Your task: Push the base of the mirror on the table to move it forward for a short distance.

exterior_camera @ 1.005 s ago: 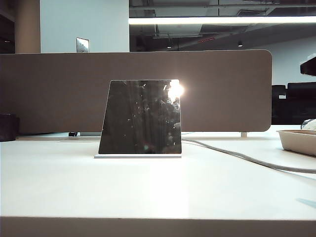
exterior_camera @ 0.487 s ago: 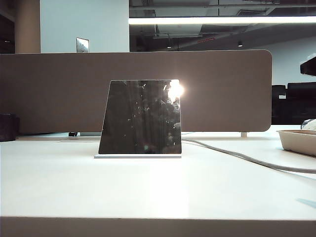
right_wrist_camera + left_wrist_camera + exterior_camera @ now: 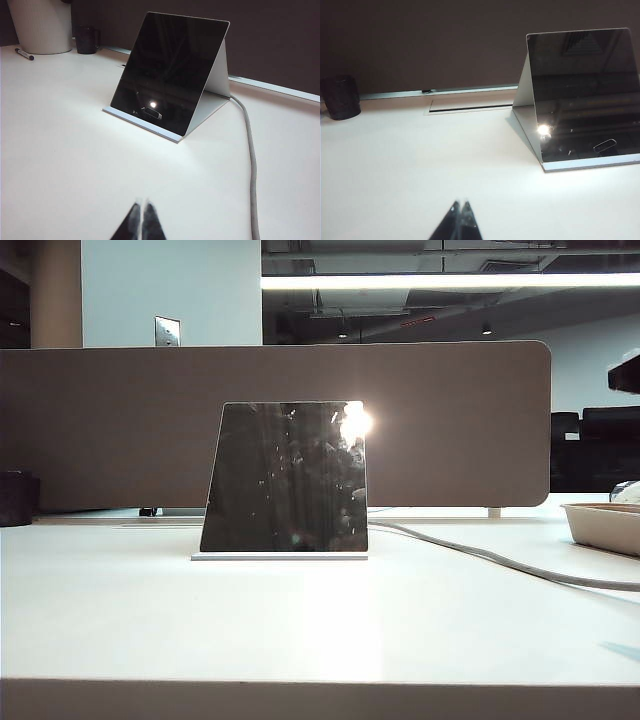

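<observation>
Both grippers are held level well above the table (image 3: 320,620), and both have their fingertips pressed together with nothing between them: the left gripper (image 3: 462,206) shows as a closed dark wedge in its wrist view, the right gripper (image 3: 142,204) looks just the same in its own. Only the right gripper's fingers appear in the exterior view, at the right edge, so both arms sit on the near side, well short of the target. And there it is, the mirror (image 3: 285,478), leaning back on its folded white stand near the middle of the tabletop, dark glass smudged, a hot glare burning at its upper right corner. The base (image 3: 279,557) lies flat under it, a thin pale plate poking out just past the glass's lower edge. From the left wrist the mirror sits off to one side; from the right wrist it stands nearly ahead, base edge turned toward the camera. Closed fingers make sense for a push: a blunt tip to set against that low plate rather than the glass, which looks likely to tip if struck high. No contact yet, so the push seems not to have begun. A grey cable (image 3: 500,562) trails from behind the mirror off to the right. Farther out, a beige tray (image 3: 605,525) at the right edge, a dark cup (image 3: 341,96) at the left, a brown divider panel (image 3: 120,430) along the back, and a dim office under a long ceiling light (image 3: 450,281).
</observation>
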You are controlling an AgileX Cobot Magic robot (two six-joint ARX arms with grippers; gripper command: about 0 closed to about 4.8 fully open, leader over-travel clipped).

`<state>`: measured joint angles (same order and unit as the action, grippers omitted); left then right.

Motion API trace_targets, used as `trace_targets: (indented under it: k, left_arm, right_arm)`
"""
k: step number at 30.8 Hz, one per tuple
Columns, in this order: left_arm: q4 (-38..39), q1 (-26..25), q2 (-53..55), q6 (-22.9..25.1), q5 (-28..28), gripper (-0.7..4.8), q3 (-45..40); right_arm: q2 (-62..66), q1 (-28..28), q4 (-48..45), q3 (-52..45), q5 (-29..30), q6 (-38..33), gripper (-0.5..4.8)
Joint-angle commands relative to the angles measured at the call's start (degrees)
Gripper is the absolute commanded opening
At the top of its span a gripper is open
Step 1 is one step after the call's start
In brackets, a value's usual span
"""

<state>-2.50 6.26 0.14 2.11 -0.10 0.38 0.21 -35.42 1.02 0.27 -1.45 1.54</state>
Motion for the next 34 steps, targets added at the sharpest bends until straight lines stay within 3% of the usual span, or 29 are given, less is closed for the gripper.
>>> trace_targets:
  k: [1, 34]
  left_arm:
    - [-0.81, -0.44, 0.02, -1.11, -0.79, -0.02, 0.04]
    - [0.26, -2.78, 0.02, -2.12, 1.44, -0.02, 0.04]
  right_arm:
    - [0.02, -0.04, -0.81, 0.04, 0.09, 0.04, 0.22]
    - [0.02, -0.02, -0.81, 0.04, 0.09, 0.04, 0.22]
